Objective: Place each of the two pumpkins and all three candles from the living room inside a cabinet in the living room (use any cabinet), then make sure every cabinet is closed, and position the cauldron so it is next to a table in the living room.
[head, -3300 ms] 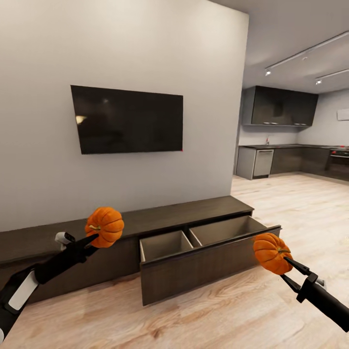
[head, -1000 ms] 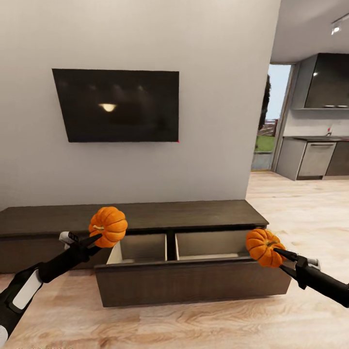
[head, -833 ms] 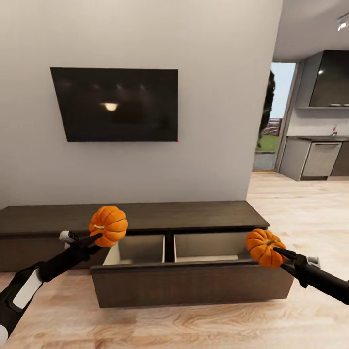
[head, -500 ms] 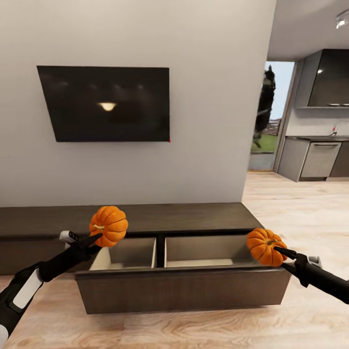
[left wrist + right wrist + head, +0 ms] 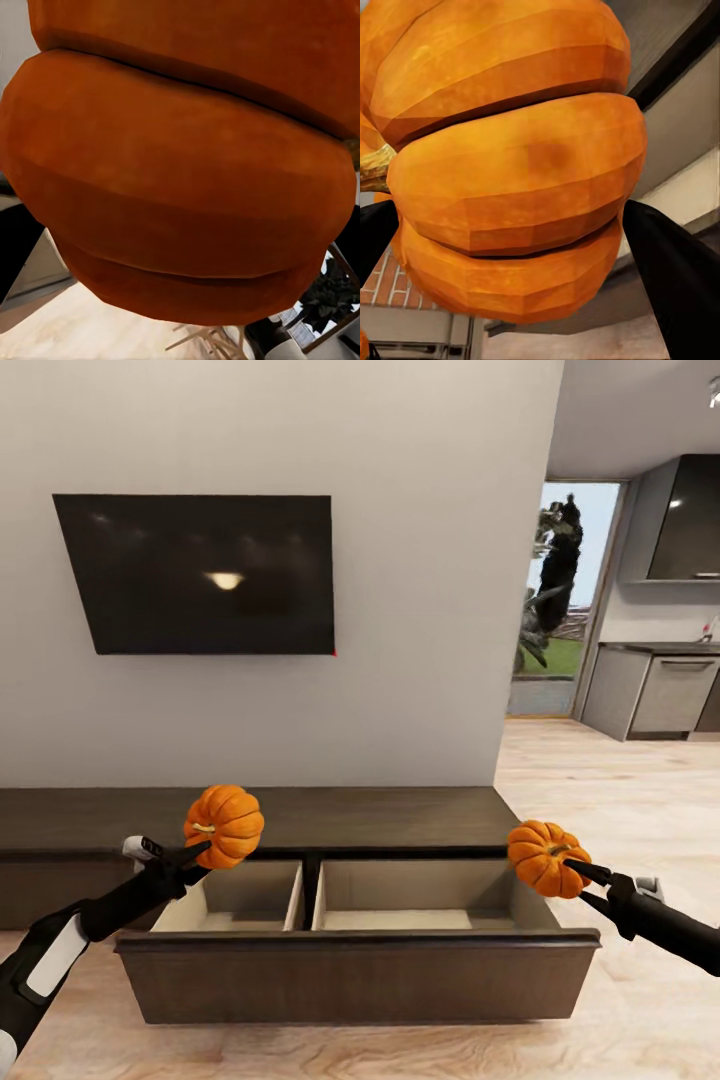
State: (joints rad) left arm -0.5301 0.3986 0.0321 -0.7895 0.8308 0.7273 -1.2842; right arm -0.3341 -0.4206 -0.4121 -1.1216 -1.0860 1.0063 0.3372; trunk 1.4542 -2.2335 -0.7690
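- Head view: your left gripper [image 5: 196,849] had its fingers clamped on one pumpkin [image 5: 224,825] above the open drawer [image 5: 355,950] of the cabinet [image 5: 400,815]; your right gripper [image 5: 580,877] pinched the other pumpkin [image 5: 540,857] over the drawer's right end. A television [image 5: 195,573] hung on the wall behind.
- Left wrist view: the pumpkin [image 5: 180,165] blocked nearly everything.
- Right wrist view: dark fingers [image 5: 679,281] flanked the pumpkin [image 5: 510,165], with the cabinet behind it.

Wall-mounted black television [image 5: 195,573], pale wooden floor [image 5: 640,780], distant kitchen units [image 5: 665,690]
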